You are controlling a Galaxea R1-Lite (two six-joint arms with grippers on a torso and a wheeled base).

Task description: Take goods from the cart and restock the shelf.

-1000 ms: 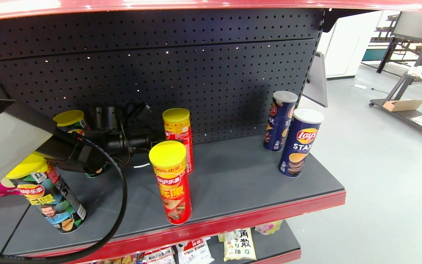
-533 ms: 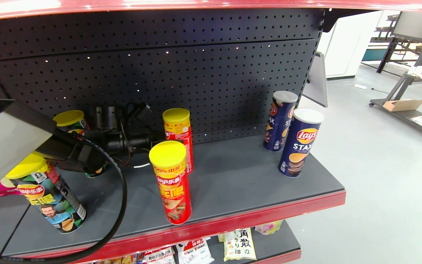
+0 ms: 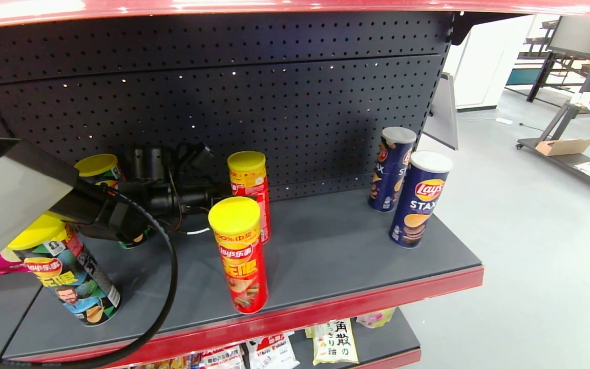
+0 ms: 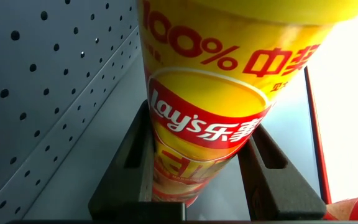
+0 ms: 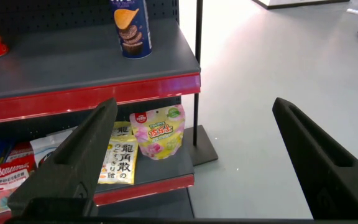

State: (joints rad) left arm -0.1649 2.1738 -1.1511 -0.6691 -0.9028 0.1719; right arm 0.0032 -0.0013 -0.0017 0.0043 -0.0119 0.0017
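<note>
My left gripper (image 4: 197, 158) squeezes the tall red chip can with a yellow lid (image 3: 248, 184), which stands at the back of the grey shelf (image 3: 325, 251). I think only letting go is left. My right gripper (image 5: 210, 155) is wide open and holds nothing.

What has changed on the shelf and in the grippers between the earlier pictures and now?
Nothing visibly changed. The left gripper stays shut on the rear red can, standing on the shelf; the front red can and the blue cans keep their places.
</note>
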